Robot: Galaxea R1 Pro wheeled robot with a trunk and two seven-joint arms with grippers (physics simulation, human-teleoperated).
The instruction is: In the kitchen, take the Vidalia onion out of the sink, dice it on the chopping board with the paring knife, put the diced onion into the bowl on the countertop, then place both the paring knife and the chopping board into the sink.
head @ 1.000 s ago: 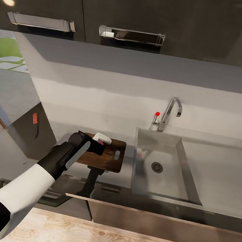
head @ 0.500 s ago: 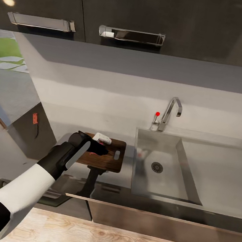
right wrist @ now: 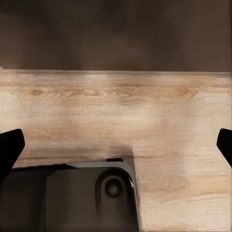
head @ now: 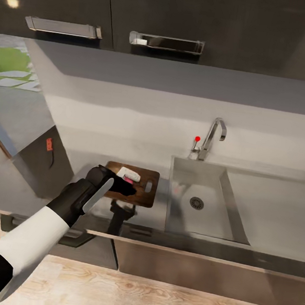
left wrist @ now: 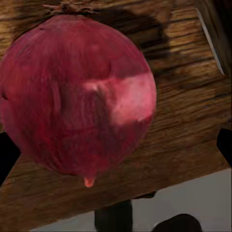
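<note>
The Vidalia onion (left wrist: 77, 96), pink-red with a short tip, rests on the brown chopping board (left wrist: 183, 121). My left gripper (left wrist: 116, 150) is open around it, its dark fingertips (left wrist: 224, 145) far apart and the near one clear of the bulb. In the head view my left arm reaches over the countertop (head: 155, 218) to the board (head: 141, 194), where the onion (head: 129, 181) shows pink under a small white block. A small red-and-dark object (head: 50, 147), possibly the paring knife, lies far left. The sink (head: 184, 186) is right of the board. My right gripper (right wrist: 116, 145) hangs open over wooden floor. The bowl is out of view.
A chrome tap (head: 214, 137) with a red dot stands behind the basin, and the flat drainboard (head: 271, 208) runs to the right. Dark wall cabinets (head: 167, 14) hang overhead. Dark cabinet fronts sit below the counter edge, with pale wood floor (head: 151, 298) in front.
The whole picture has shifted, so the camera moved and the counter looks a little farther. The onion stays on the board between my left gripper's fingers.
</note>
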